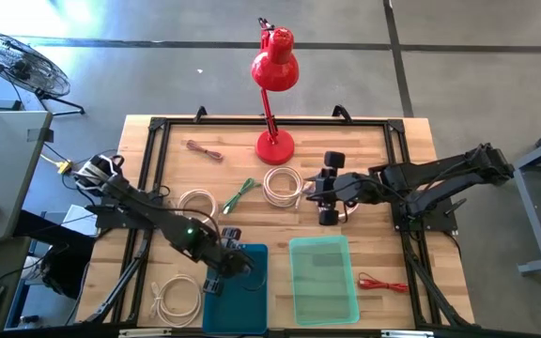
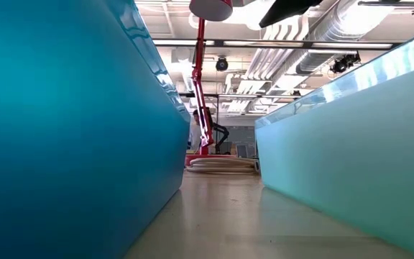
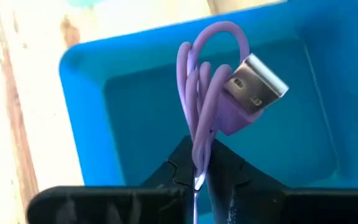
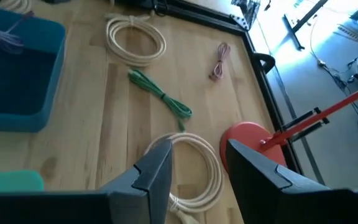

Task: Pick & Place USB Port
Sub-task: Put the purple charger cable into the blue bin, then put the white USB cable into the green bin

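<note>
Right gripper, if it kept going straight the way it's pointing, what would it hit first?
Probably the cream cable coil lying between the open fingers of the right gripper, with the red lamp base just beside it; depth is unclear.

Left gripper (image 3: 199, 177) clamped tight, arm stretched forward over table; right gripper (image 4: 197, 165) spread, hovering mid-table.

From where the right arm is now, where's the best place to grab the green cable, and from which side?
Probably the green cable at its straight middle run, taken from above with the fingers across it. It lies flat on the wood as a thin line, clear of the white coils beside it. The right end effector hangs open nearby, above another white coil.
</note>
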